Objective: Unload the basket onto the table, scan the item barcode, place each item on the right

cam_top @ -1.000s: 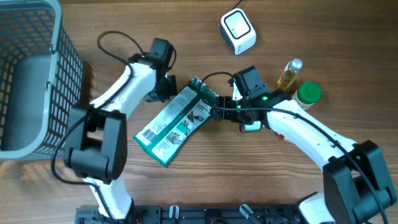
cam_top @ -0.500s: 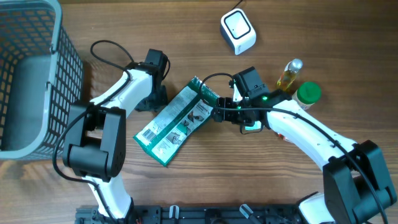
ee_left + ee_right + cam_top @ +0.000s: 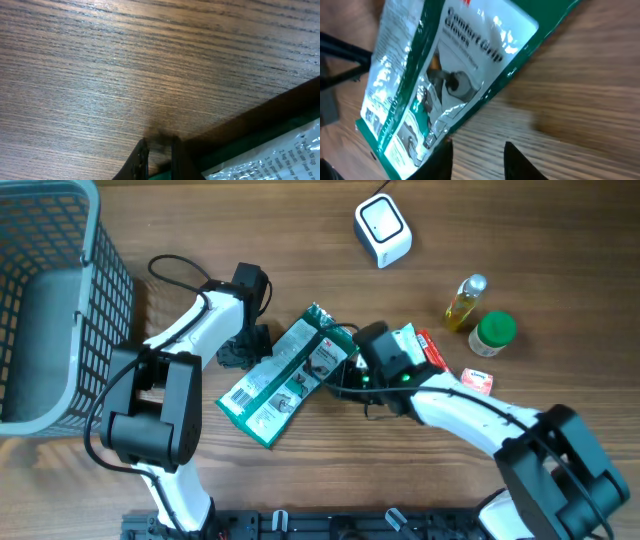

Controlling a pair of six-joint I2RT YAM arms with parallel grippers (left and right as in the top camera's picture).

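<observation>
Our right fingers (image 3: 516, 159) gape empty at the upper-right end of the green packet (image 3: 285, 375), which slants toward lower left; our left fingers (image 3: 142, 160) sit pinched shut beside it.

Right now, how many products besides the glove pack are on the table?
5: oil bottle and green-lidded jar at right, teal-and-white packet and red box beside the right arm, small packet below it. More may hide under that arm.

A mock shop checkout on a wooden surface (image 3: 560, 480): white cube scanner (image 3: 383, 231) at one o'clock, grey mesh shopping basket (image 3: 108, 290) at ten o'clock, green retail packet (image 3: 285, 380) at centre, bottle (image 3: 465, 301) and jar (image 3: 494, 332) at two o'clock.
</observation>
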